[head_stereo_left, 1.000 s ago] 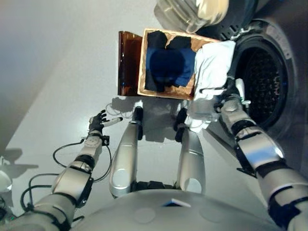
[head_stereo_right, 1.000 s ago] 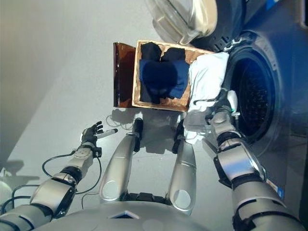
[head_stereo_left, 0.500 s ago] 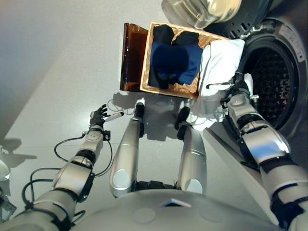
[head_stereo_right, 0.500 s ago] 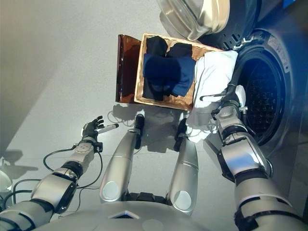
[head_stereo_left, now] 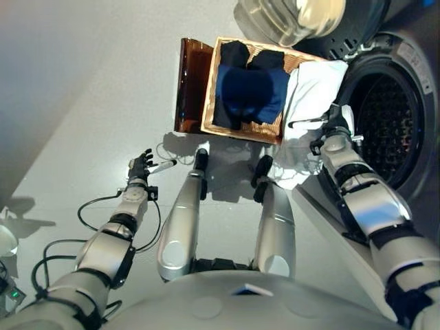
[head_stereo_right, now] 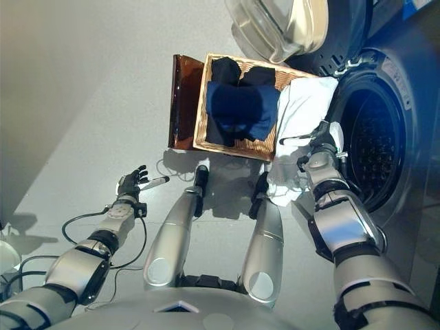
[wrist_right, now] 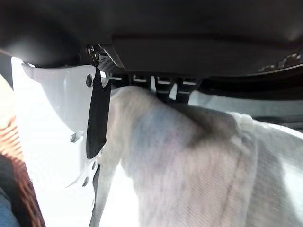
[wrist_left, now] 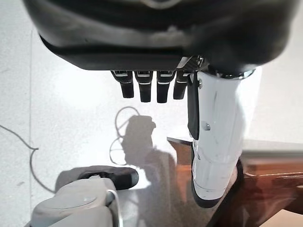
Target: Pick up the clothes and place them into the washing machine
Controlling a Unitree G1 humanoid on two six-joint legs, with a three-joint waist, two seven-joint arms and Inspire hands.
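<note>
A white cloth (head_stereo_left: 313,89) drapes over the right side of the wicker basket (head_stereo_left: 208,103) and hangs down to the floor. My right hand (head_stereo_left: 335,127) is open around it beside the washing machine's open drum (head_stereo_left: 385,113). In the right wrist view the cloth (wrist_right: 189,161) lies between the white-covered thumb (wrist_right: 61,123) and the fingers. A dark blue garment (head_stereo_left: 251,93) and black clothes (head_stereo_left: 234,51) lie in the basket. My left hand (head_stereo_left: 141,165) hovers open over the floor at the left, holding nothing.
The washer's round door (head_stereo_left: 289,17) stands swung open above the basket. A brown stand shows at the basket's left side. The washer's front panel runs along the right, and grey floor spreads out to the left.
The whole view has shifted as the camera moved. My right hand is still open around the white cloth by the drum's rim. The left hand stays as it was.
</note>
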